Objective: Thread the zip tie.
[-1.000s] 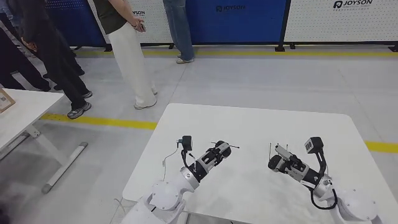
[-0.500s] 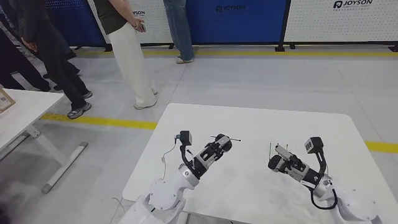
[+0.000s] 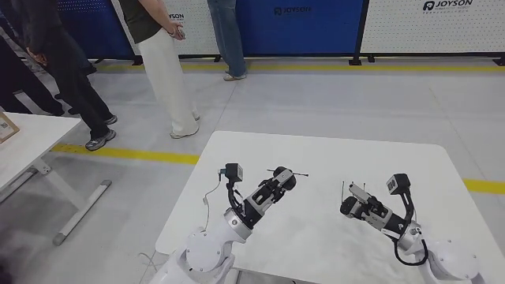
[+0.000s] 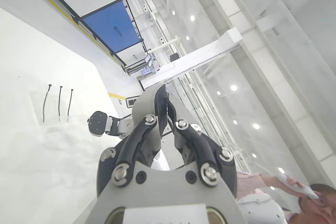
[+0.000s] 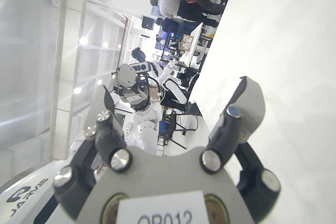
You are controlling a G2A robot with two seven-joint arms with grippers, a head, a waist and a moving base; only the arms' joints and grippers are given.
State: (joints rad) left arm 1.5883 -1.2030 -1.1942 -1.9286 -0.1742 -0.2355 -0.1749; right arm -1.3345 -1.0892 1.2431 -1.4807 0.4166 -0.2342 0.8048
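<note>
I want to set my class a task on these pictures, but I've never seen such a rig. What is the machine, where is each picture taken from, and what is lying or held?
It is a two-armed robot at a white table; each arm ends in a two-fingered gripper. One picture looks down from a camera above the arms; the other two come from cameras on the wrists, looking along the fingers. The left gripper is shut, and the top view shows a thin black strip, apparently a zip tie, sticking out at its tip. The right gripper is open and holds nothing. Three spare ties lie side by side on the table, seen from the left wrist.
</note>
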